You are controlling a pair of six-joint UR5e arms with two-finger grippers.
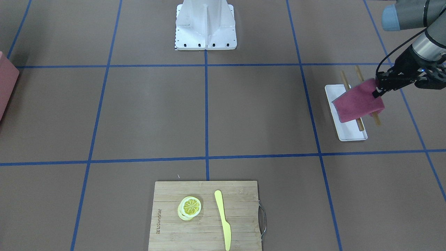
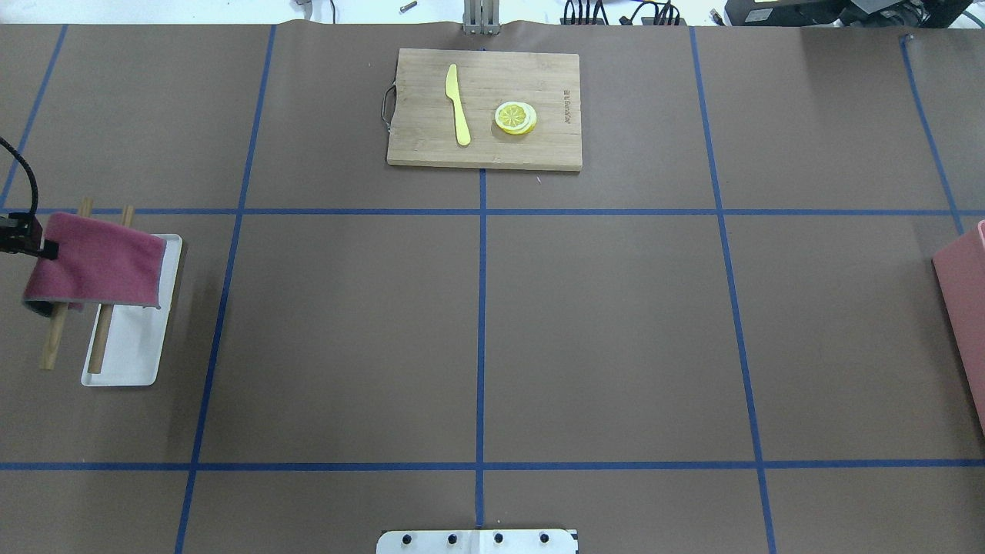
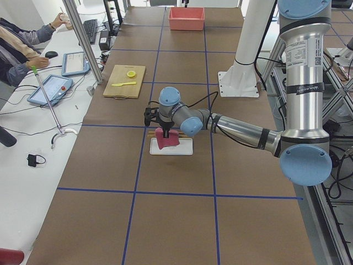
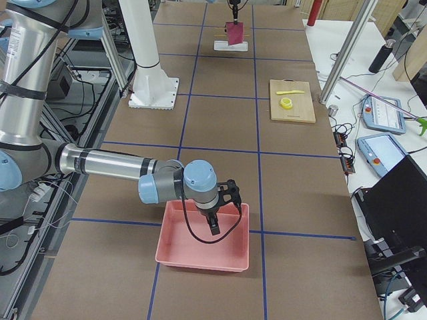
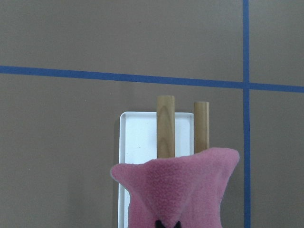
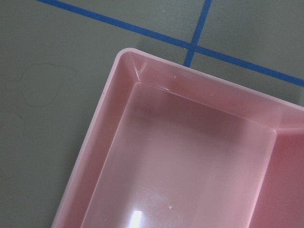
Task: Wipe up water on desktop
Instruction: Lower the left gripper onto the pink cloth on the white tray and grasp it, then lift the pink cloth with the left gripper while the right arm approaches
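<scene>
The brown desktop [image 1: 153, 111] [image 2: 600, 331] is crossed by blue tape lines. I cannot make out water on it; only a faint thin outline [image 6: 42, 85] shows beside the pink bin. My left gripper [image 1: 378, 85] [image 2: 31, 238] is shut on a magenta cloth [image 1: 357, 101] [image 2: 100, 261] [image 5: 180, 190]. The cloth hangs just above a white tray [image 1: 352, 134] [image 2: 131, 354] crossed by two wooden sticks [image 1: 360, 123] [image 5: 165, 126]. My right gripper [image 4: 212, 223] hovers over a pink bin [image 4: 200, 257] [image 6: 190, 156]; I cannot tell whether it is open or shut.
A bamboo cutting board [image 1: 205, 223] [image 2: 539, 146] with a yellow knife [image 1: 223, 218] and lemon slices [image 1: 190, 207] lies at the operators' edge. The white robot base [image 1: 205, 24] stands opposite. A person's sleeve [image 3: 16, 49] and tablets show beyond the table.
</scene>
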